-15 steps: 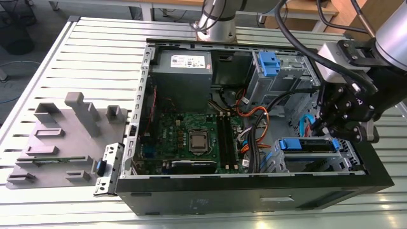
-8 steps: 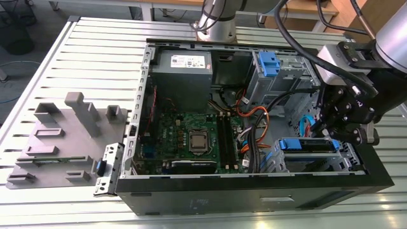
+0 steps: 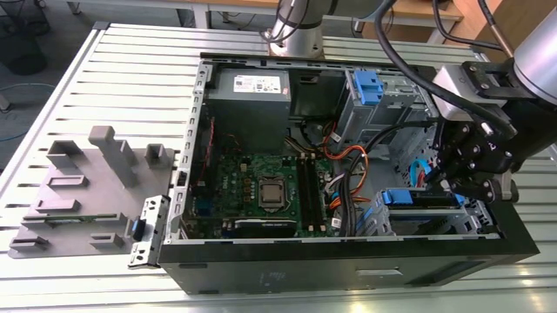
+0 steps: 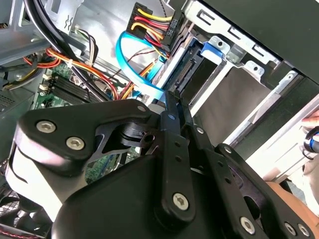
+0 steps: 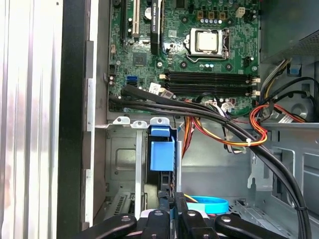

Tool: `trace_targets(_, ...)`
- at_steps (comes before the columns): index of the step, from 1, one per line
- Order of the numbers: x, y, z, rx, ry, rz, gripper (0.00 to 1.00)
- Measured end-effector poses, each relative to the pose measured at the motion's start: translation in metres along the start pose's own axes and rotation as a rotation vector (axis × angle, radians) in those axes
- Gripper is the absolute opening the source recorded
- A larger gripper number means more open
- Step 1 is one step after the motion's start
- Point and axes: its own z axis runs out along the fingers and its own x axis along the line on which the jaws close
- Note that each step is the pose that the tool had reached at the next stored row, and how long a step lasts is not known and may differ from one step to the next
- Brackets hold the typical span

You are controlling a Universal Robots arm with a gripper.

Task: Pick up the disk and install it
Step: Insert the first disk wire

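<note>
Blue-handled disk (image 5: 162,153) in grey drive bay (image 5: 121,157)

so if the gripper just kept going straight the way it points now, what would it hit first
Probably the disk: its blue end lies right ahead of the gripper in the first wrist view, though depth is unclear.

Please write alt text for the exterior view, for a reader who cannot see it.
A robot arm's gripper hangs inside an open computer case at the exterior view's right, close to the blue-railed disk in a drive cage. The case lies on a slatted metal table, a grey fixture beside it.
</note>
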Motion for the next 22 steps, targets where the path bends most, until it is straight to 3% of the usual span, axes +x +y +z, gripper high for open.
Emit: trace_targets(22,0.0006,0.0000,0.0066,0.0000,0.0002,0.000,0.16)
